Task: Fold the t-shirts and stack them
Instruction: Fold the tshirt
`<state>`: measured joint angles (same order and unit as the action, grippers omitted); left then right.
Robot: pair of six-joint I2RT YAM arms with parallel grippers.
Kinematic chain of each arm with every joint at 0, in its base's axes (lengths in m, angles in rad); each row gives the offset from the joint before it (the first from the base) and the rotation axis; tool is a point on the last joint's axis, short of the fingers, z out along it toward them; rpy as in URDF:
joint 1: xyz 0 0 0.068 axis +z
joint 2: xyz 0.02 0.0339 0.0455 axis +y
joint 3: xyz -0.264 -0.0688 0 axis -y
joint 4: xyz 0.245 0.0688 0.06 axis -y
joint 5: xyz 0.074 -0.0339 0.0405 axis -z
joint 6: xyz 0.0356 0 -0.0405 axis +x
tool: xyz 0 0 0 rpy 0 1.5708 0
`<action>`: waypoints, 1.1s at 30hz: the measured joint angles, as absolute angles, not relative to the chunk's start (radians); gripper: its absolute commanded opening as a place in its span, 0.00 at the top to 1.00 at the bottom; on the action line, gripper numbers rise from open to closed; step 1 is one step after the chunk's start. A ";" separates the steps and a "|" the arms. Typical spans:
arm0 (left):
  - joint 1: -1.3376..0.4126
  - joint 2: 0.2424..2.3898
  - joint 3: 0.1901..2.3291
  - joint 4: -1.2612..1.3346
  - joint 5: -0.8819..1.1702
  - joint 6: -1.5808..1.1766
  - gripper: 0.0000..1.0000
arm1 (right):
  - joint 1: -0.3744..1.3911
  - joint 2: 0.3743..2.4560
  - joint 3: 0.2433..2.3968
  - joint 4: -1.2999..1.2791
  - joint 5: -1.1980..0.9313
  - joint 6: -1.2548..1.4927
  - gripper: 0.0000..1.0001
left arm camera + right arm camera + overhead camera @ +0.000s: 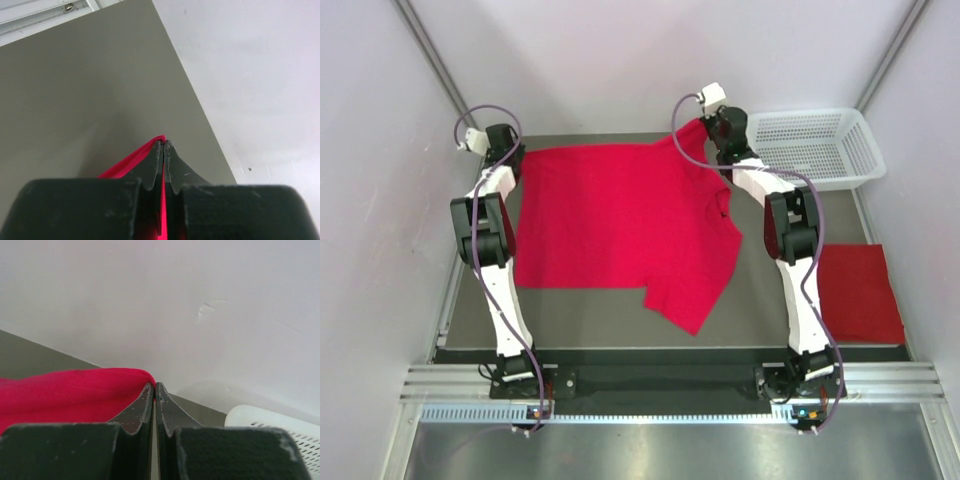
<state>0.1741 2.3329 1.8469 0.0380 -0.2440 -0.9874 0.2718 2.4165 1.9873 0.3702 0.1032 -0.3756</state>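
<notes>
Shirt (610, 215) being held by its far corners – slip / crooked-fold risk.

Near right, folded shirt (860, 292) is lying flat on table (580, 312), apart from the work. Sleeve (688, 298) is sticking out toward near edge; shirt is lying spread mid-table, R side creasing. At far edge, L gripper (164, 144) is clamping one corner and R gripper (154, 386) the other, both closed tight on just a thin lip of cloth. Likely trouble: w/ arms pulling unevenly, a corner could be slipping free or the fold landing skewed; the sleeve could be dragging & bunching under. Basket (815, 145) is sitting just beside R gripper, so cloth could be snagging on it.
</notes>
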 measured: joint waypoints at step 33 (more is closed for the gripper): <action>0.226 2.100 1.609 -0.339 -0.112 -0.789 1.00 | 0.297 1.822 1.201 0.198 0.109 -0.289 1.00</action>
